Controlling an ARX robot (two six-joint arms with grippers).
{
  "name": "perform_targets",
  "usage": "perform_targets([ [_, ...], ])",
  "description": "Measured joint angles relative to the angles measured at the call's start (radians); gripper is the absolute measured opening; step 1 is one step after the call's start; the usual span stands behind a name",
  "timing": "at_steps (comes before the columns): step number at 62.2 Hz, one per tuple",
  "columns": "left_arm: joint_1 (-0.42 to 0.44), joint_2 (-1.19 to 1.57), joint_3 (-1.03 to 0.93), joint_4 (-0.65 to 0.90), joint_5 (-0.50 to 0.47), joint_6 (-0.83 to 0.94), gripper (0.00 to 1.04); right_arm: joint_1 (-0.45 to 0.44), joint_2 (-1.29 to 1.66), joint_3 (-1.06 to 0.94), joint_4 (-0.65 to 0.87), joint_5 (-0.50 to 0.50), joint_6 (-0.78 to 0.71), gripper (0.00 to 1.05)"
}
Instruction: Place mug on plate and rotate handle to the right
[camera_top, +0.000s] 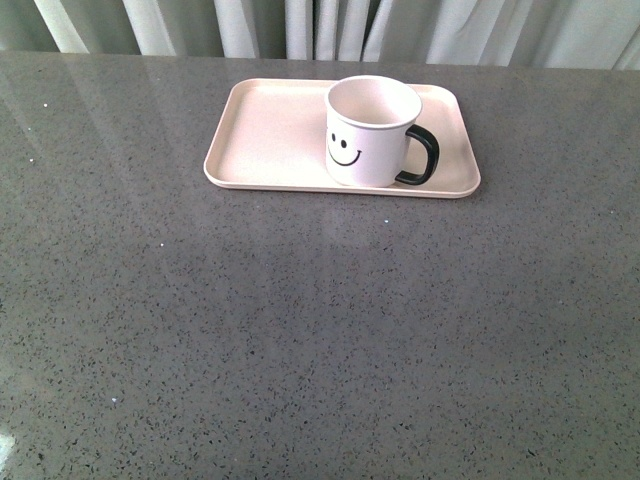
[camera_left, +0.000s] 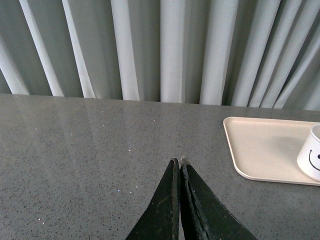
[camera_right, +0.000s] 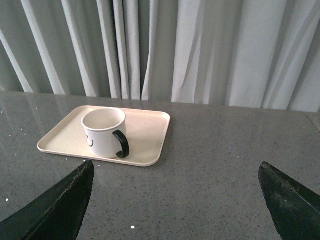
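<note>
Mug (camera_top: 372, 132) upright on the plate's (camera_top: 270, 135) right half, handle (camera_top: 424, 157) pointing right, smiley (camera_top: 344, 150) facing near.
Left hand (camera_left: 179, 162) pinched together; right hand (camera_right: 175, 167) spread wide, both empty.

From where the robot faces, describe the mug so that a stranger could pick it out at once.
On the grey speckled table, near its far edge by the curtains, lies a pale pink rectangular plate. On the plate's right half stands the mug, white and upright. Its black smiley face and black loop handle, pointing right, set it apart.
</note>
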Motion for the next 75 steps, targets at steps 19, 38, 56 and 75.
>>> perform_targets([
  [19,0.000,-0.169,0.000,-0.155,0.000,0.000,0.01,0.000,0.000,0.000,0.000,0.000,0.000,0.96],
  [38,0.000,-0.291,0.000,-0.277,0.000,0.000,0.01,0.000,0.000,0.000,0.000,0.000,0.000,0.96],
  [56,0.000,-0.392,0.000,-0.378,0.000,0.000,0.01,0.000,0.000,0.000,0.000,0.000,0.000,0.96],
  [75,0.001,-0.561,0.000,-0.563,-0.001,0.000,0.01,0.000,0.000,0.000,0.000,0.000,0.000,0.96],
])
